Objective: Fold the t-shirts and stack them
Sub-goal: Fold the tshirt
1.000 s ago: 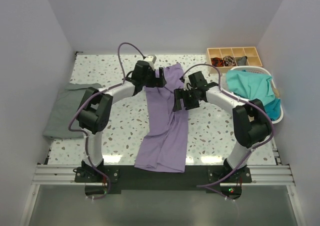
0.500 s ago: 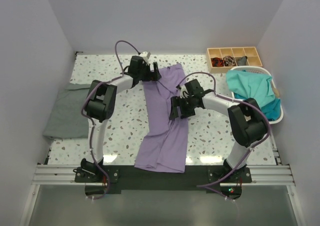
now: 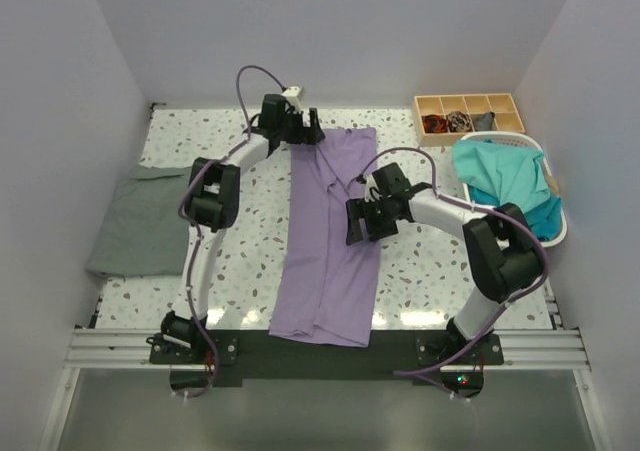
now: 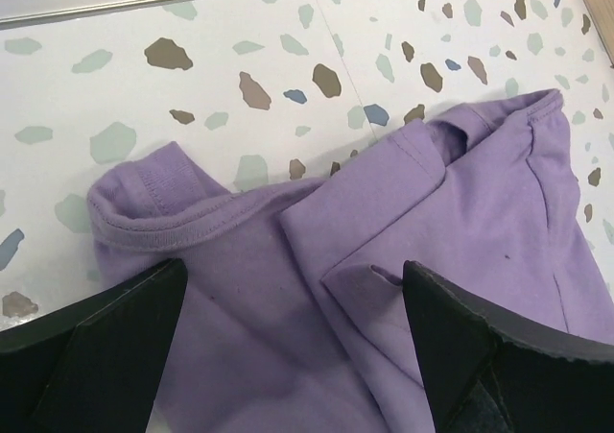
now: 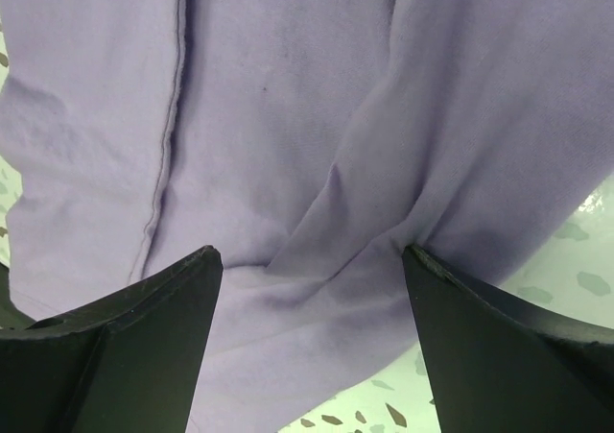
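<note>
A: Where was the lavender t-shirt [image 3: 328, 241]?
B: Mid-table [image 3: 240, 261], laid out as a long strip running from the far side to the near side. Near end reached the dark strip at the near edge. The long sides were folded inward, collar end at the far side.
A: Left gripper [image 3: 308, 134]?
B: At the far-left corner of the shirt, above the collar end. Jaws spread wide, nothing in them. On the left wrist view the neckband and a sleeve hem sat between the fingers [image 4: 96, 356].
A: Right gripper [image 3: 358, 223]?
B: On the strip's right edge, about halfway down. Jaws wide apart too, no grasp. They straddled a raised crease in the cloth. Tips looked pressed onto the fabric, but I couldn't tell for sure.
A: Other shirts?
B: Grey t-shirt [image 3: 140, 221] lay flat at the left edge of the table, well apart. Teal t-shirts [image 3: 500, 171] were heaped in the white basket [image 3: 556, 233] on the right, wooden tray [image 3: 470, 103] just behind it.
</note>
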Tool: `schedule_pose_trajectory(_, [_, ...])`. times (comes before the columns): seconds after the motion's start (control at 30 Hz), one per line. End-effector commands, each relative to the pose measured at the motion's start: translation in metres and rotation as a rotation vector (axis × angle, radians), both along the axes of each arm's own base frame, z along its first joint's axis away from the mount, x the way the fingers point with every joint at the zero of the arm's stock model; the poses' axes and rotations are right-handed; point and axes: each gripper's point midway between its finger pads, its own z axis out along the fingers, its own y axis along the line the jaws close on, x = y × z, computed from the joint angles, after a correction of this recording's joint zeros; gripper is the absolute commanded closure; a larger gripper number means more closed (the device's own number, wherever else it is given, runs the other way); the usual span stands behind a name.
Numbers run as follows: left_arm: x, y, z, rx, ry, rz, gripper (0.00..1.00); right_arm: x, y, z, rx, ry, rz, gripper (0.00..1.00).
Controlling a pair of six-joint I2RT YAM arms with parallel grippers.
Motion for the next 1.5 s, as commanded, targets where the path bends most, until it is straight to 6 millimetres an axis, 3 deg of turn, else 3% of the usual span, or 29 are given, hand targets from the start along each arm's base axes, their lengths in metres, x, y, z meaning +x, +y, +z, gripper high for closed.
schedule_pose_trajectory(0.0, [-0.007,0.013,0.01,0.01,-0.005,-0.03,0.0,-0.002,-0.011,0.012,-0.046,-0.036,0.005,0.19])
schedule_pose_trajectory(0.1, [-0.015,0.005,0.048,-0.04,-0.055,-0.064,0.0,0.021,-0.003,0.047,-0.006,-0.162,-0.005,0.19])
schedule_pose_trajectory(0.13, [-0.018,0.001,0.073,-0.063,-0.085,-0.084,0.0,0.031,-0.001,0.066,0.01,-0.219,-0.013,0.18])
schedule_pose_trajectory(0.23, [-0.023,-0.007,0.115,-0.1,-0.139,-0.109,0.0,0.052,-0.007,0.095,-0.02,-0.327,-0.058,0.17])
schedule_pose_trajectory(0.33, [-0.032,-0.019,0.14,-0.138,-0.155,-0.132,0.0,0.066,-0.022,0.115,-0.087,-0.407,-0.119,0.17])
schedule_pose_trajectory(0.4, [-0.034,-0.025,0.145,-0.142,-0.147,-0.132,0.0,0.072,-0.034,0.122,-0.141,-0.443,-0.161,0.17])
schedule_pose_trajectory(0.5, [-0.047,-0.043,0.13,-0.146,-0.078,-0.155,0.0,0.081,-0.057,0.125,-0.229,-0.487,-0.26,0.16])
schedule_pose_trajectory(0.57, [-0.064,-0.066,0.117,-0.152,-0.032,-0.21,0.0,0.084,-0.068,0.125,-0.253,-0.496,-0.31,0.16])
schedule_pose_trajectory(0.73, [-0.095,-0.111,0.083,-0.137,0.031,-0.265,0.0,0.092,-0.081,0.125,-0.234,-0.494,-0.377,0.16])
schedule_pose_trajectory(0.83, [-0.111,-0.128,0.07,-0.094,0.05,-0.264,0.0,0.092,-0.094,0.122,-0.235,-0.47,-0.414,0.16])
schedule_pose_trajectory(0.93, [-0.123,-0.134,0.054,-0.014,0.048,-0.242,0.0,0.092,-0.107,0.121,-0.239,-0.462,-0.446,0.16])
schedule_pose_trajectory(1.1, [-0.137,-0.118,0.024,0.12,0.057,-0.153,0.01,0.091,-0.129,0.121,-0.255,-0.448,-0.5,0.15])
schedule_pose_trajectory(1.3, [-0.136,-0.093,0.026,0.232,-0.022,-0.013,0.01,0.09,-0.129,0.118,-0.24,-0.435,-0.505,0.15])
schedule_pose_trajectory(1.47, [-0.133,-0.09,0.032,0.256,-0.055,0.017,0.03,0.09,-0.127,0.112,-0.236,-0.42,-0.503,0.16])
